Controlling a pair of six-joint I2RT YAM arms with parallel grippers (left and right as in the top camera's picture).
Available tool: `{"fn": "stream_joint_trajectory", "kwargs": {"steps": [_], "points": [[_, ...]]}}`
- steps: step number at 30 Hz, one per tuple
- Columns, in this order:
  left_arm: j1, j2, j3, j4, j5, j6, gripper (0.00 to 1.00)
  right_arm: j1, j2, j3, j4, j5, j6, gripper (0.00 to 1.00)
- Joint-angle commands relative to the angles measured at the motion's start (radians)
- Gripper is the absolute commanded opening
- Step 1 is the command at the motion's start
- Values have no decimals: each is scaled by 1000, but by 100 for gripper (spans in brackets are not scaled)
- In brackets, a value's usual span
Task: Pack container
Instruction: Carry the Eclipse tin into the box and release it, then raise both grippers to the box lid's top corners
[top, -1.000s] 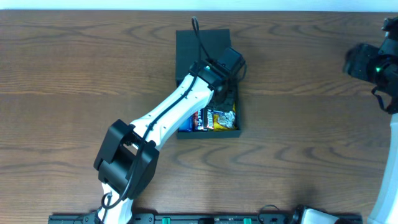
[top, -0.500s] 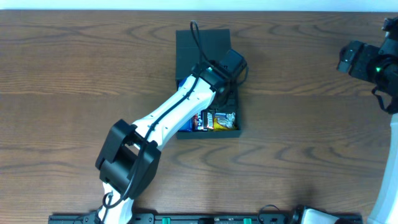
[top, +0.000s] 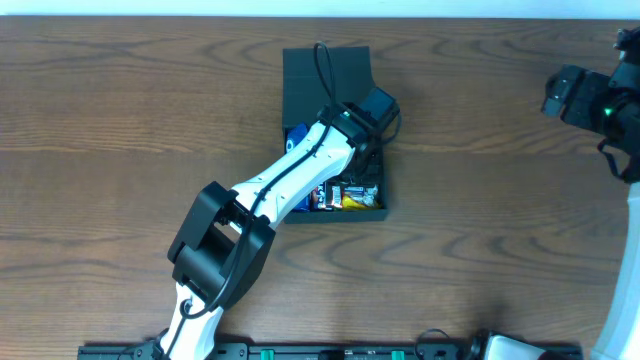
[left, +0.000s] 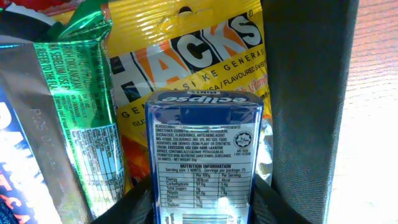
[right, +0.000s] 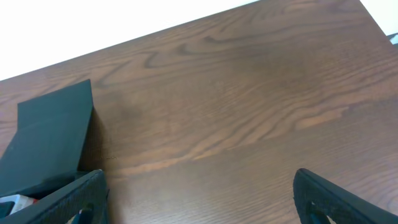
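The dark container (top: 335, 215) stands open mid-table, its flap lid (top: 320, 75) lying flat behind it. My left gripper (top: 366, 150) reaches into the box's right side. In the left wrist view the left gripper (left: 202, 208) is partly open around a blue Eclipse mints box (left: 202, 149), over a yellow Hacks bag (left: 186, 43) next to the container's dark wall (left: 305, 93). A green packet (left: 81, 93) lies to its left. My right gripper (top: 562, 92) is open and empty above the bare table at the far right; the right wrist view shows its jaws (right: 199, 199) wide apart.
Snack packets lie in the box: a yellow one (top: 355, 200) near the front and a blue one (top: 295, 135) at the left. The right wrist view shows the lid (right: 50, 137) at its left and the table's far edge (right: 186, 25).
My left arm has shifted a little to the right and down into the box with the mints box. My right gripper opened wider in place.
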Motion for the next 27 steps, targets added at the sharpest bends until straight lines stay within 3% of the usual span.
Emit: {"fn": "stream_joint_trajectory", "kwargs": {"steps": [1, 5, 7, 13, 14, 15, 16, 17, 18, 19, 21, 27], "points": [[-1, -1, 0, -2, -3, -4, 50, -7, -6, 0, -1, 5, -5, 95], [0, -35, 8, -2, -3, 25, 66, -7, -6, 0, 0, 5, -5, 96], [0, -60, 8, 0, -4, 36, 68, -7, -6, 0, 0, 5, -5, 96], [0, -224, 8, 89, -32, 85, 60, -7, -6, 0, -1, 5, -5, 96], [0, -255, 9, 115, -55, 93, 56, -7, -6, 0, -1, 5, -5, 96], [0, -296, 10, 147, -106, 111, 43, -7, -4, -3, 0, 5, -5, 95], [4, -326, 10, 163, -166, 110, 18, -7, -1, -8, 3, 5, -6, 88], [14, -353, 10, 170, -227, 108, 6, -7, 7, -19, 10, -1, -5, 78], [34, -378, 10, 170, -290, 103, 6, -7, 16, -33, 18, -15, -5, 61], [61, -393, 10, 164, -321, 102, 6, -7, 29, -49, 26, -39, -5, 36], [146, -405, 10, 146, -309, 96, 6, -7, 65, -83, 42, -118, -5, 5], [466, -323, 10, 106, -9, 50, 6, 44, 215, -133, 75, -296, -5, 2]]}}
